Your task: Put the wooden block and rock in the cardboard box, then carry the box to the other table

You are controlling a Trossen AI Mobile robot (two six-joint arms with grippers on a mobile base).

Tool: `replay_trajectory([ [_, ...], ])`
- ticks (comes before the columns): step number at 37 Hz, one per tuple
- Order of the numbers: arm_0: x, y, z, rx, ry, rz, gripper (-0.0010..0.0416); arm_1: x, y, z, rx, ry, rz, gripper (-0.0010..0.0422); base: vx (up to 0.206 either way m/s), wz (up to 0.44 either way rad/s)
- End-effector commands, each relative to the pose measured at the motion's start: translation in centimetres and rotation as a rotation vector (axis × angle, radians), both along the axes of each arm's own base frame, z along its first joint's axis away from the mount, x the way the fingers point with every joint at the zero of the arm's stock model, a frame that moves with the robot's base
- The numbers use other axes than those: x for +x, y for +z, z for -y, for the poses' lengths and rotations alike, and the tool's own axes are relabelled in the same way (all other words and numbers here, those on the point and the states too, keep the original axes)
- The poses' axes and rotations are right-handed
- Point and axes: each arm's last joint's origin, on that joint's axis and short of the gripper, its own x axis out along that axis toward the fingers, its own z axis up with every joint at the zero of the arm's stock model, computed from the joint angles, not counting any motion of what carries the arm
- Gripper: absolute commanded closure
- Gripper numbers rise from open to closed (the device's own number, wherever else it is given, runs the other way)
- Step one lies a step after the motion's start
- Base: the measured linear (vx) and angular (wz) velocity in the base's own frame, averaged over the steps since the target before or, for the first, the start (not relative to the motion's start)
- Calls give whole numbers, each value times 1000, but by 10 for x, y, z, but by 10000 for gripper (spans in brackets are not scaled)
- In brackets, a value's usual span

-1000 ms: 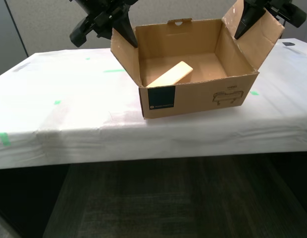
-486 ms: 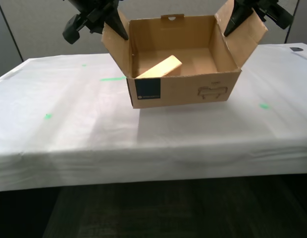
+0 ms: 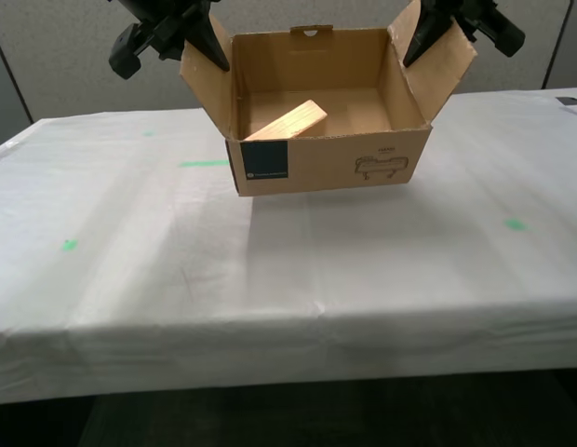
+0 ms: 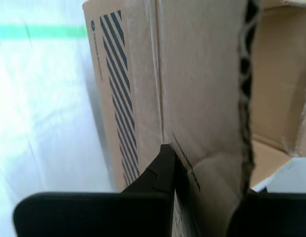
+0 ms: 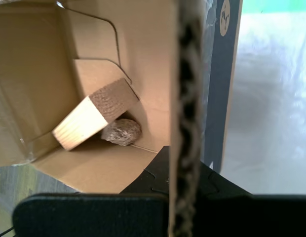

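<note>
My first gripper [image 3: 210, 48] was clamped shut on the box [image 3: 326, 168] by the side flap on the exterior view's left. In its wrist view the corrugated edge ran straight down between the black fingers [image 5: 160, 170]. My second gripper [image 3: 421, 39] was pinched tight on the opposite flap, on the exterior view's right, one finger [image 4: 160, 170] pressed flat against the outer face.

The block [image 3: 287, 121] lay tilted inside the box, one end propped toward the wall nearest my first gripper. The rock [image 5: 122, 132] sat tucked under that raised end, touching the block. From the exterior view the rock was hidden behind the front wall.

The box was over the far part of the table [image 3: 270, 270]. A shadow lay just before it, so it may have hung slightly clear of the cloth, though I could not tell for certain. Green tape marks lay on the cloth: a strip [image 3: 203, 163] beside the box and a spot [image 3: 516, 224] nearer the front. A small dark object [image 3: 570, 101] lay at the far edge, well apart.
</note>
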Motion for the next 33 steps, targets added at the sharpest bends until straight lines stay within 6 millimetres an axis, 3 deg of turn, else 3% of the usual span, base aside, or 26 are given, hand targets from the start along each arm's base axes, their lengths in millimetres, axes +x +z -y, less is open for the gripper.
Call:
replay_trajectory([
  [1,5,-3,-4,23,3,-11,407,4,2,2,-24,-12,8,413,146,7],
  [11,2,-12,-7,16,8,-41,406,18,-21,8,6,-16,-48,413,136,7],
  [18,9,-19,-8,6,-4,-36,407,21,-23,7,33,0,-27,413,74,10],
  [27,47,-50,-18,-7,-3,-87,407,42,-38,-4,73,71,-38,413,-4,0],
  [33,61,-56,-22,-23,6,-134,406,60,-48,2,79,46,-88,413,-12,3],
])
